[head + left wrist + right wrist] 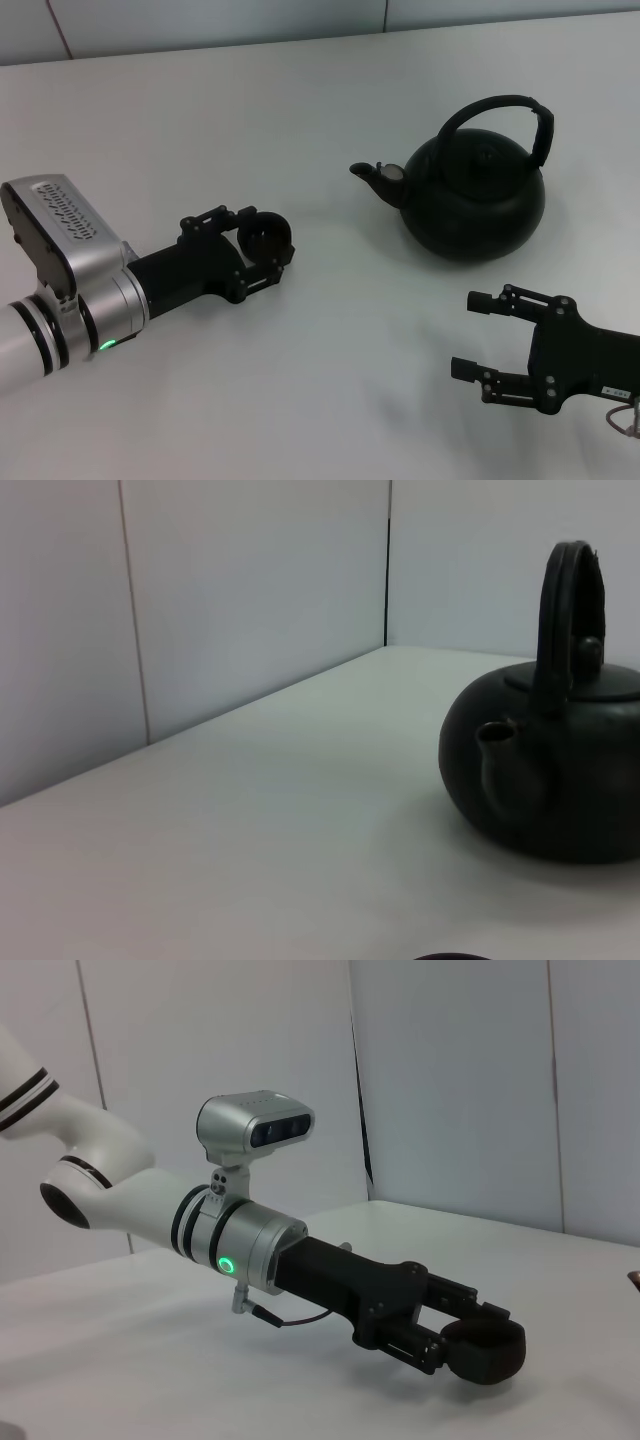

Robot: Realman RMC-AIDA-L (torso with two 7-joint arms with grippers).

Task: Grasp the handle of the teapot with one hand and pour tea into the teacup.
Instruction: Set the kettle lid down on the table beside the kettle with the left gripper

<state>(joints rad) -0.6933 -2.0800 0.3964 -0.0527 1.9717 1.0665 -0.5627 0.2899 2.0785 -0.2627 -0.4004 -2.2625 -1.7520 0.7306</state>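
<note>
Bench (pixel 300 120): plain white, matte, fills most of head view. Behind it, pale grey wall panels (pixel 250 590) split by thin vertical seams; 2 walls meet at dark corner seam (pixel 388 560). Light soft, even; faint shadows on bench.

The white table (pixel 300 110) is viewed from above by the head camera, facing twelve o'clock. The round matte-black teapot (pixel 550 780) is seen low and near by the left wrist camera. The left gripper (pixel 470 1335) is framed side-on by the right wrist camera, a part shared with the head view.
</note>
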